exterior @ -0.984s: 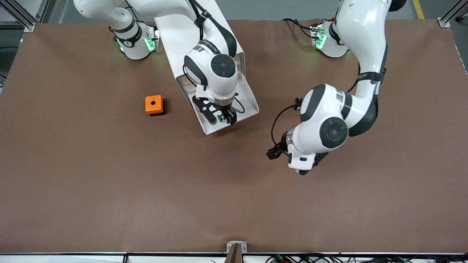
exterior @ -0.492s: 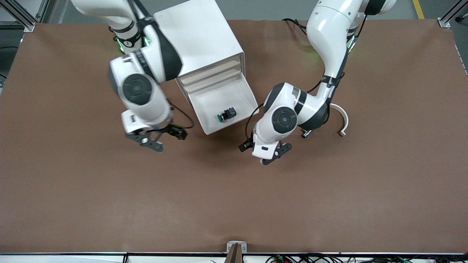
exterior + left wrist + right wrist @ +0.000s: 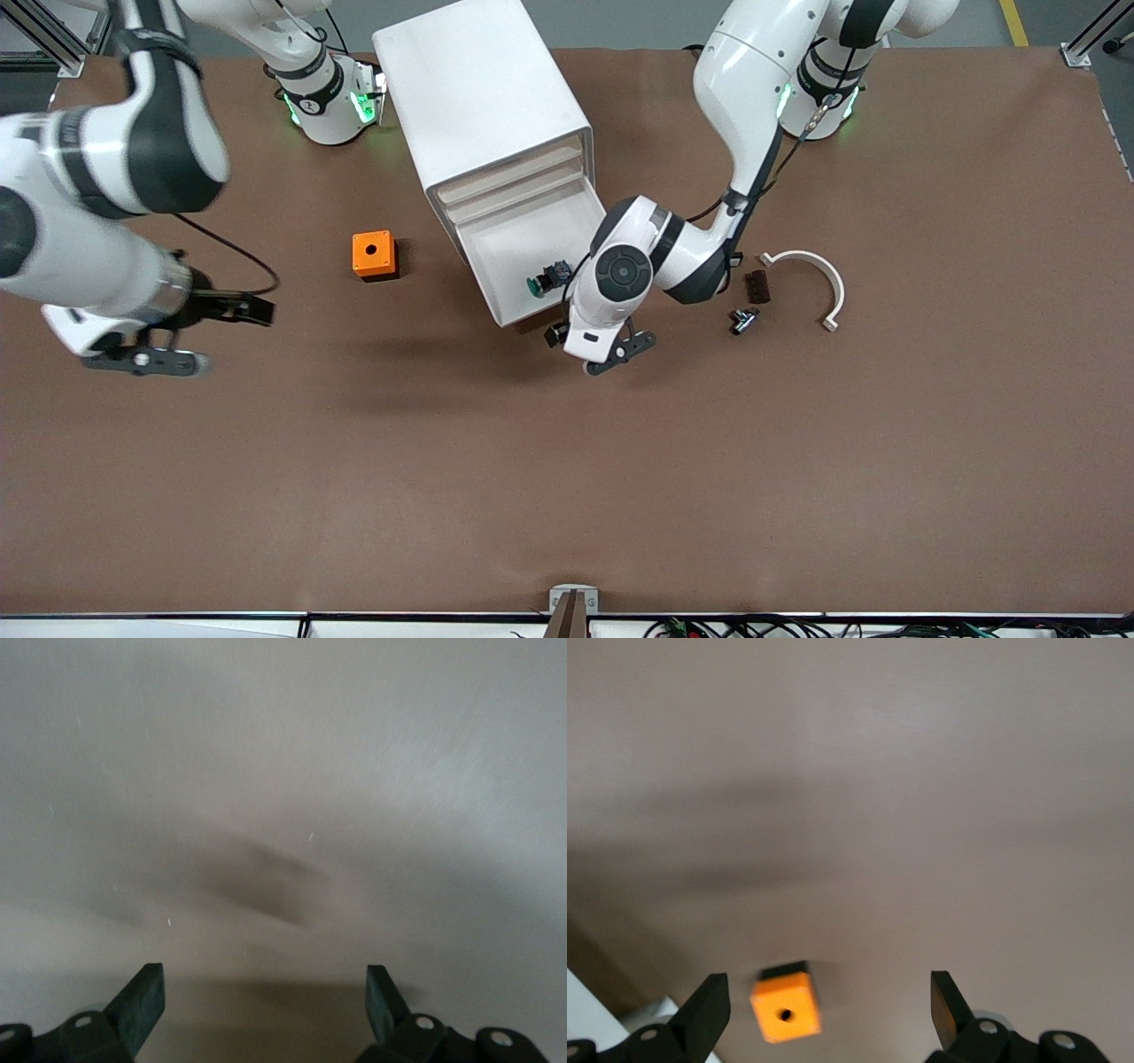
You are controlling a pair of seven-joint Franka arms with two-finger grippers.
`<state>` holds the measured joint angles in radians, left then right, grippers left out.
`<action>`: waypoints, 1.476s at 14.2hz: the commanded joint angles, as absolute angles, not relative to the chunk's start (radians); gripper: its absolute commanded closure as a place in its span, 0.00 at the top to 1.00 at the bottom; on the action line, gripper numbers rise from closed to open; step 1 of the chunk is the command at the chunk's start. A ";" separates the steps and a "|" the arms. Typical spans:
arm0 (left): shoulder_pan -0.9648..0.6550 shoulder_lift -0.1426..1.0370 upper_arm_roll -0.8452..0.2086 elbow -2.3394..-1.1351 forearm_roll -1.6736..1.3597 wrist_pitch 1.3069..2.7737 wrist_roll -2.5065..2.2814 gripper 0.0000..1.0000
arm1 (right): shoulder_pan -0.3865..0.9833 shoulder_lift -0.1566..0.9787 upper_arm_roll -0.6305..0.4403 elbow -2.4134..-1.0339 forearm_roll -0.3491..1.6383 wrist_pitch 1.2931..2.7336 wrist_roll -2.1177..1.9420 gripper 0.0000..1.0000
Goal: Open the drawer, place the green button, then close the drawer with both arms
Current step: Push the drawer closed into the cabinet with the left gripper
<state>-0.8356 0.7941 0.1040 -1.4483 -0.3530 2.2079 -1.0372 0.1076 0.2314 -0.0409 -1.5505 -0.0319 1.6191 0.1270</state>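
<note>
The white cabinet (image 3: pixel 483 97) stands near the robots' bases, and its bottom drawer (image 3: pixel 518 239) is pulled out toward the front camera. The green-capped button (image 3: pixel 545 280) lies in the drawer near its front wall. My left gripper (image 3: pixel 611 353) is open and empty, low over the table just in front of the drawer's front corner; its wrist view (image 3: pixel 263 1005) shows only a blurred bare surface. My right gripper (image 3: pixel 146 361) is open and empty, up over the table at the right arm's end; it also shows in its wrist view (image 3: pixel 828 1010).
An orange cube with a hole (image 3: pixel 373 254) sits beside the cabinet toward the right arm's end and shows in the right wrist view (image 3: pixel 786 1012). A white curved piece (image 3: pixel 827 268), a small dark block (image 3: pixel 756 285) and a small shiny metal fitting lie toward the left arm's end.
My right gripper let go of the button in the drawer and swung away toward the right arm's end. My left gripper moved in to the drawer's front.
</note>
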 commanded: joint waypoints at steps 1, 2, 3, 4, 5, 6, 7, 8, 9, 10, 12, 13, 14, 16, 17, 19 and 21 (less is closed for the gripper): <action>-0.859 0.764 0.066 -1.502 -0.350 2.224 -1.115 1.00 | 0.037 0.155 -0.017 -1.572 -0.025 1.566 0.028 1.00; -0.859 0.758 0.042 -1.512 -0.350 2.221 -1.141 1.00 | 0.023 0.141 -0.017 -1.572 -0.025 1.554 0.014 1.00; -0.859 0.753 0.020 -1.519 -0.350 2.220 -1.169 1.00 | 0.005 0.130 -0.015 -1.574 -0.023 1.546 0.002 1.00; -0.859 0.752 0.000 -1.519 -0.348 2.218 -1.201 1.00 | 0.005 0.126 -0.014 -1.571 -0.023 1.546 0.002 1.00; -0.859 0.750 -0.026 -1.519 -0.348 2.218 -1.236 1.00 | 0.008 0.124 -0.012 -1.566 -0.025 1.542 -0.003 1.00; -0.859 0.747 -0.044 -1.519 -0.348 2.211 -1.265 1.00 | 0.005 0.121 -0.014 -1.566 -0.025 1.530 -0.017 1.00; -0.861 0.744 -0.061 -1.519 -0.348 2.194 -1.291 1.00 | -0.003 0.123 -0.018 -1.566 -0.025 1.528 -0.059 1.00; -0.862 0.744 -0.083 -1.519 -0.348 2.186 -1.313 1.00 | -0.014 0.124 -0.018 -1.565 -0.026 1.534 -0.093 1.00; -0.864 0.744 -0.097 -1.520 -0.348 2.183 -1.330 1.00 | -0.027 0.126 -0.018 -1.559 -0.026 1.534 -0.103 1.00; -0.871 0.745 -0.113 -1.525 -0.348 2.183 -1.351 1.00 | -0.029 0.127 -0.018 -1.551 -0.028 1.531 -0.101 1.00; -0.899 0.747 -0.115 -1.528 -0.348 2.183 -1.394 1.00 | -0.041 0.127 -0.018 -1.551 -0.026 1.526 -0.098 1.00; -0.907 0.747 -0.117 -1.532 -0.348 2.183 -1.417 1.00 | -0.049 0.127 -0.018 -1.551 -0.025 1.531 -0.091 1.00; -0.920 0.747 -0.118 -1.534 -0.348 2.183 -1.442 1.00 | -0.057 0.129 -0.017 -1.546 -0.023 1.534 -0.086 1.00; -0.930 0.746 -0.124 -1.534 -0.348 2.183 -1.482 1.00 | -0.057 0.133 -0.017 -1.514 -0.034 1.526 -0.087 1.00; -0.930 0.746 -0.129 -1.534 -0.348 2.183 -1.499 1.00 | -0.058 0.140 -0.017 -1.487 -0.037 1.523 -0.090 1.00; -0.924 0.744 -0.127 -1.529 -0.347 2.183 -1.519 1.00 | -0.058 0.141 -0.017 -1.473 -0.035 1.531 -0.087 1.00; -0.913 0.735 -0.106 -1.526 -0.333 2.181 -1.519 1.00 | -0.066 0.143 -0.017 -1.482 -0.026 1.535 -0.100 1.00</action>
<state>-0.9133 0.7798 -0.1116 -1.4991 -0.3472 2.1918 -1.4805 -0.0406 0.1368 -0.0334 -1.4913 -0.0314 1.5367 -0.0829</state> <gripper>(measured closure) 0.000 0.000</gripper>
